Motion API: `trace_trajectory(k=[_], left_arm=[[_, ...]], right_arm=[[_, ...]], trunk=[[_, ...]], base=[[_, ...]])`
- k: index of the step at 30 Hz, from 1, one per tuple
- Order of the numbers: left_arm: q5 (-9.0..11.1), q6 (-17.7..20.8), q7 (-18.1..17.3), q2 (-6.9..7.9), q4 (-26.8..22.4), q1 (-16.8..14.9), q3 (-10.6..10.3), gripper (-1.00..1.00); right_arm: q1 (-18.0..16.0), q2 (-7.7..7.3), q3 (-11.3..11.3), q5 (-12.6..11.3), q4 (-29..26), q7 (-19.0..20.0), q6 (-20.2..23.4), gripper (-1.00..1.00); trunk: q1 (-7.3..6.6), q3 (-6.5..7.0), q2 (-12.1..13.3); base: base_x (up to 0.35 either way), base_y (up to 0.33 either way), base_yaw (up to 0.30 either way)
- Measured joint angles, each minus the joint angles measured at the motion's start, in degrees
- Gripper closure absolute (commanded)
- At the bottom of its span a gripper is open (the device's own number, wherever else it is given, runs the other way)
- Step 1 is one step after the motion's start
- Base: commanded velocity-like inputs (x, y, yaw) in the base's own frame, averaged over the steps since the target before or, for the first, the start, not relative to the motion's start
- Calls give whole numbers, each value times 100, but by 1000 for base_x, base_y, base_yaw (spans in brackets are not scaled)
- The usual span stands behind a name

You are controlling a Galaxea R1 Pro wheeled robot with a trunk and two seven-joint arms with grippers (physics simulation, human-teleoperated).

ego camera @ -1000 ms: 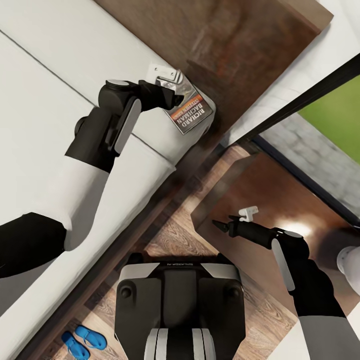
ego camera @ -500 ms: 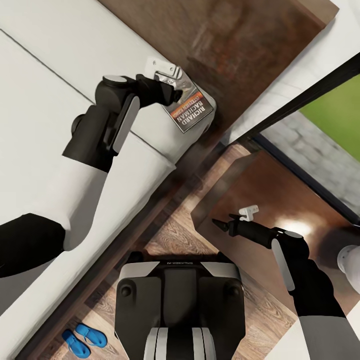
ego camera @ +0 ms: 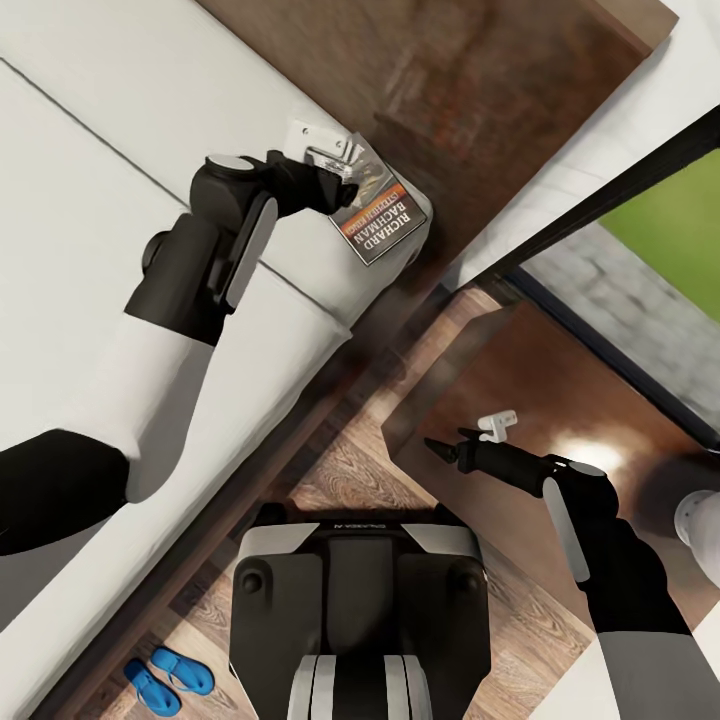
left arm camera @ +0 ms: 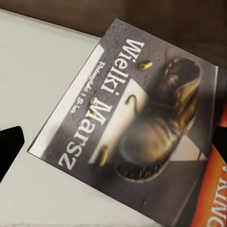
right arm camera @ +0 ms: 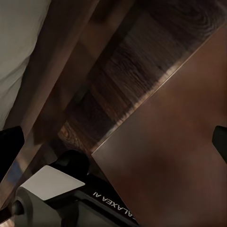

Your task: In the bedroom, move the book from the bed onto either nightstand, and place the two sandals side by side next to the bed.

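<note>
Nearest to you, the two blue sandals (ego camera: 168, 680) are lying side by side on the wood-plank floor (ego camera: 350, 470), just beside the bed frame and left of your base (ego camera: 360, 610), which is carrying reversed lettering that looks like "GALAXEA". The narrow strip of floor between the bed (ego camera: 100, 150) and the nightstand (ego camera: 560, 400) is giving you little open room; your base is filling its near end.

Your right arm is reaching forward over the nightstand top, wrist bent toward the bed, and the right claw (ego camera: 470, 437) is hovering near the top's bed-side edge with nothing between its fingers; from the right wrist view the dark tips are standing wide apart at the frame's sides.

Farther off, your left arm is stretching across the pale mattress, elbow low, wrist turned toward the headboard (ego camera: 470, 80). The left claw (ego camera: 335, 160) is sitting over the book (ego camera: 375, 215), fingers spread, and you cannot tell whether they are touching the cover. The book is lying flat at the mattress corner, right by the headboard and close to the side edge. Its cover is reading "Wielki Marsz" above a picture of a boot, and the orange band is reading "STEPHEN KING".
</note>
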Motion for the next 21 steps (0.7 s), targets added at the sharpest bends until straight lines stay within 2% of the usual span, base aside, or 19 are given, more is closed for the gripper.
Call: trace_trajectory(k=[5, 9, 21], left_arm=[[3, -46, -1, 12, 130, 14, 4, -100], [5, -235, -6, 14, 223, 29, 8, -100], [26, -306, -12, -2, 279, 37, 9, -100]], right_arm=[[0, 0, 0, 0, 0, 0, 0, -100], [2, 4, 0, 0, 0, 0, 0, -100], [1, 3, 0, 0, 0, 0, 0, -100]], trunk=[[0, 0, 0], [0, 0, 0], [0, 0, 0]], base=[[0, 0, 0], [0, 0, 0], [0, 0, 0]])
